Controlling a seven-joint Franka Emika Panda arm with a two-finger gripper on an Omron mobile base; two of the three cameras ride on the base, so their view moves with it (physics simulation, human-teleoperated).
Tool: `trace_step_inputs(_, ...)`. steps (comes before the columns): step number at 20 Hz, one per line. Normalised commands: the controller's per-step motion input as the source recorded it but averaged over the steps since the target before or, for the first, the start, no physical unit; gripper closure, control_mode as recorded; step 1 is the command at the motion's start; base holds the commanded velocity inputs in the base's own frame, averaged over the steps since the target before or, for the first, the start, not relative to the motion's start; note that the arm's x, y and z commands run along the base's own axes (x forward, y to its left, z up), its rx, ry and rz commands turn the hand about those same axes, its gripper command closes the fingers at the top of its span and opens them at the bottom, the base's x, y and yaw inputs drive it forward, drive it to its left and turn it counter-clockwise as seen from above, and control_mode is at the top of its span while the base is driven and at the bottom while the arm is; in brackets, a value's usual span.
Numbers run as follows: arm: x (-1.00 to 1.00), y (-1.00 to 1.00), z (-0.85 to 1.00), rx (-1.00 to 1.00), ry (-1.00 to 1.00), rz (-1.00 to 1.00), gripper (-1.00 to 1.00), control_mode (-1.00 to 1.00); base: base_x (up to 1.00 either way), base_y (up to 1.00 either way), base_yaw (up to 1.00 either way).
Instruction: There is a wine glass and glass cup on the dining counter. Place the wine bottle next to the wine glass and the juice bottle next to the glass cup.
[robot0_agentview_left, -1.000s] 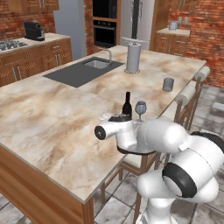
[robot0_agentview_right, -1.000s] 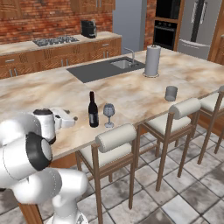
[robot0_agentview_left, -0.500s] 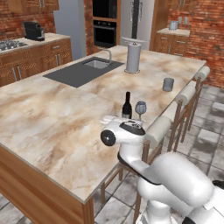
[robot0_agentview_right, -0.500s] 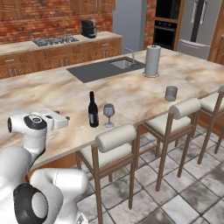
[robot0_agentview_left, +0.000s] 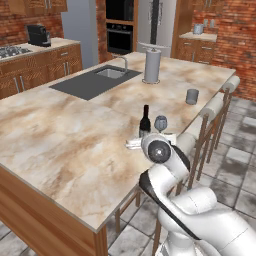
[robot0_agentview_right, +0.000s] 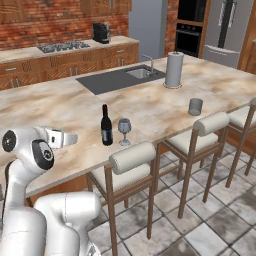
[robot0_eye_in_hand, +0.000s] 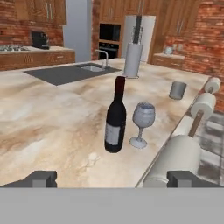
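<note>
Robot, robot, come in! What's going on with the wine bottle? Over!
Tool open, empty. Wine bottle upright beside wine glass. Nothing between tool and bottle.

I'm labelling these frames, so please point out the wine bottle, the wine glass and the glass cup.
wine bottle (robot0_eye_in_hand: 115, 127): hand view, on its dark body above the label.
wine glass (robot0_eye_in_hand: 143, 116): hand view, on the bowl.
glass cup (robot0_agentview_right: 195, 106): right base view, on its side wall.

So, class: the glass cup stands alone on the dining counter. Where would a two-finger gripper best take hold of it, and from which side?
Grip the glass cup across its straight side wall, coming in level from the stool side. It stands upright, stemless and handleless, so any opposite pair of wall points suits the open gripper.
</note>
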Motion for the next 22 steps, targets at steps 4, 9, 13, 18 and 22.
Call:
trace_step_inputs(4,-0.67,0.09,0.31,0.0,0.16,0.2,-1.0,-1.0,0.0,0.0,0.0)
trace_step_inputs(9,-0.64,0.1,0.29,0.0,0.16,0.17,-1.0,-1.0,0.0,0.0,0.0)
trace_step_inputs(13,-0.65,0.13,0.19,0.0,0.09,0.16,-1.0,-1.0,0.0,0.0,0.0)
trace_step_inputs(18,-0.64,0.11,0.02,-0.01,0.01,0.17,-1.0,-1.0,0.0,0.0,0.0)
trace_step_inputs(22,-0.54,0.02,-0.2,-0.03,-0.02,0.1,-1.0,-1.0,0.0,0.0,0.0)
